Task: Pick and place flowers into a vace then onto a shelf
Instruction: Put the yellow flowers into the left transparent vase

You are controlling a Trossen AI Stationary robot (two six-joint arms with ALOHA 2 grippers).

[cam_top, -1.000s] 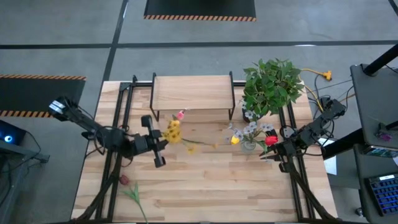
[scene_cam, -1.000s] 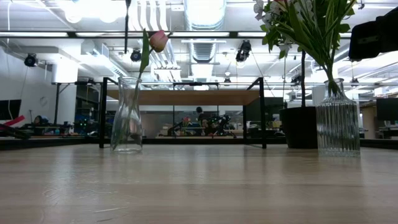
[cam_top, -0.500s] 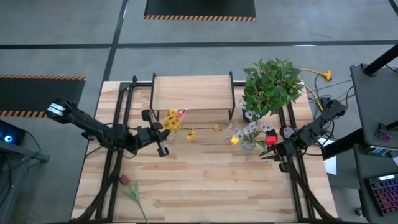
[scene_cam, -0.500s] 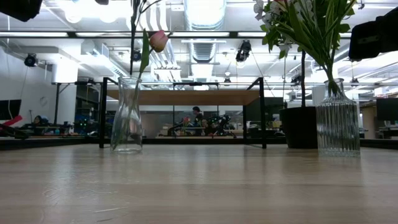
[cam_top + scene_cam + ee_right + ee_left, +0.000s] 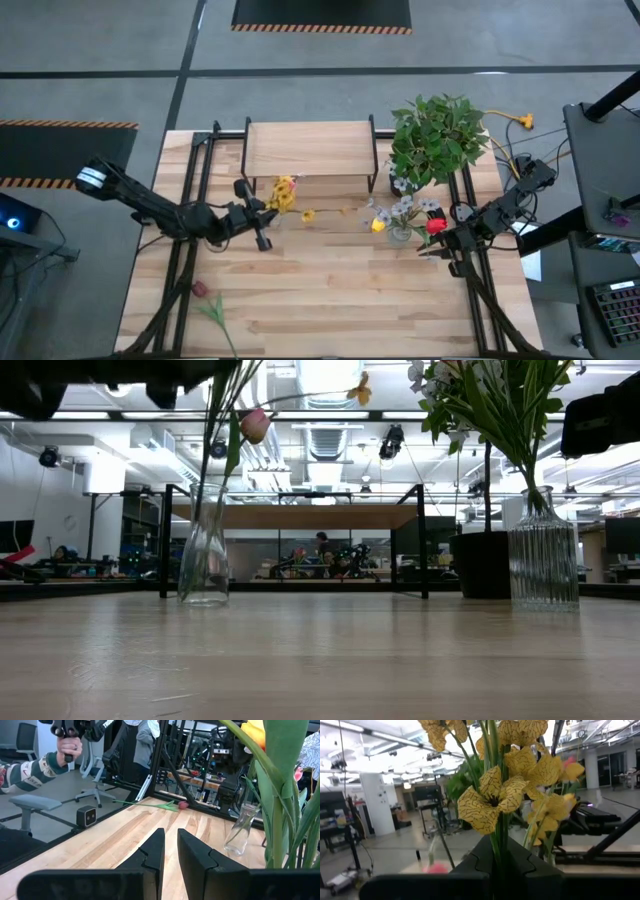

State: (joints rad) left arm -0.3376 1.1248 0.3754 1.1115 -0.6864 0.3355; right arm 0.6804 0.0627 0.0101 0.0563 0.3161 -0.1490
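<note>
Left pincer (image 5: 262, 222) sits left of centre on the surface (image 5: 330, 300), just in front of the shelf's (image 5: 310, 147) left end. It is clenched on the stems of the yellow flowers (image 5: 283, 192); the left wrist view shows the stems pinched between its fingers (image 5: 475, 865), blooms standing above them. Compared with half a second ago, the arm has drawn slightly toward the shelf and the yellow heads now lie right at the shelf's front edge, over the clear narrow-necked vase (image 5: 204, 550). In the low view the stems now slant down to the vase mouth beside the pink bud (image 5: 254, 425) already standing in it; earlier only a single stem showed there. One small yellow bloom (image 5: 308, 215) trails to the right on its thin stem.

A red flower (image 5: 199, 290) lies loose near the front left of the surface, unchanged.

Right of centre, the ribbed glass vase (image 5: 543, 550) holds a mixed bunch (image 5: 402, 212), in front of the potted plant (image 5: 436, 140).

Right pincer (image 5: 438, 243) waits just beside that vase, unmoved; its fingers (image 5: 152, 852) stand slightly apart, released, gripping nothing.
</note>
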